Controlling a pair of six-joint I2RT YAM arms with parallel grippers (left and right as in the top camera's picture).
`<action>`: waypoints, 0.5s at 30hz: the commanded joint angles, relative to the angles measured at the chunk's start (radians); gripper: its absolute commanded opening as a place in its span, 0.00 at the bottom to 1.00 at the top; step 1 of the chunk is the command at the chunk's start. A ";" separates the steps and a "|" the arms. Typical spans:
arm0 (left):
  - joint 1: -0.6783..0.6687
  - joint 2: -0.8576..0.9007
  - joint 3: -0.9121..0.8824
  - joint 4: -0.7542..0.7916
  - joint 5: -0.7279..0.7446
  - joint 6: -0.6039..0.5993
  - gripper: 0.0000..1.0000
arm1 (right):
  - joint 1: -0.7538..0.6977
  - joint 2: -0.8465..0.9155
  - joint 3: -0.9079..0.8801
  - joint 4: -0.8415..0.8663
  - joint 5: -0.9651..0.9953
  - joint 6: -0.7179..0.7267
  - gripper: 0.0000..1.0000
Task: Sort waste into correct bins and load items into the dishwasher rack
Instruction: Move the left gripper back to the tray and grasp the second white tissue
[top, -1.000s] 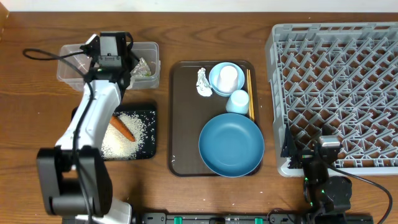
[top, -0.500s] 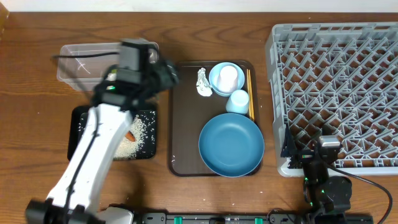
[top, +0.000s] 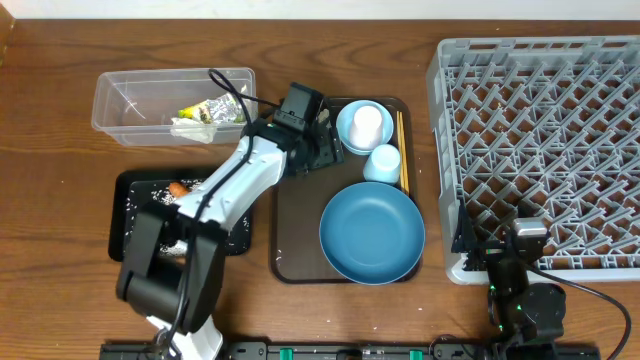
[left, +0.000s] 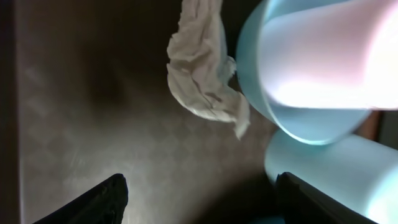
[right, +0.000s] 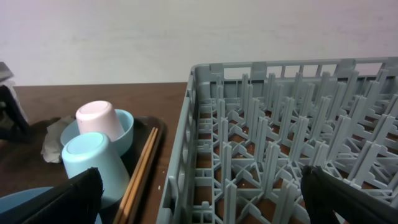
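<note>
By the crumpled tissue (left: 202, 81) the left tool (left: 205, 199) hangs spread; the right tool (right: 199, 199) sits spread.

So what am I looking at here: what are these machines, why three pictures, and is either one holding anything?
It's a robot with two arms at a table. One picture looks down from above; the other two come from a camera on each arm's wrist. The left gripper hangs open over a crumpled tissue on the brown tray, holding nothing. The right gripper sits open and empty by the grey rack. The tray carries a big blue bowl, a small bowl with a white cup in it, a pale-blue cup and chopsticks. A clear tub holds a wrapper; a black tray holds a carrot.
</note>
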 joint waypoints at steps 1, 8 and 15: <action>0.000 0.026 -0.002 0.029 -0.075 0.014 0.78 | 0.025 0.000 -0.002 -0.003 0.000 -0.013 0.99; 0.001 0.079 -0.002 0.166 -0.130 0.060 0.74 | 0.025 0.000 -0.002 -0.003 0.000 -0.013 0.99; 0.001 0.114 -0.002 0.253 -0.187 0.059 0.74 | 0.025 0.000 -0.002 -0.004 0.000 -0.013 0.99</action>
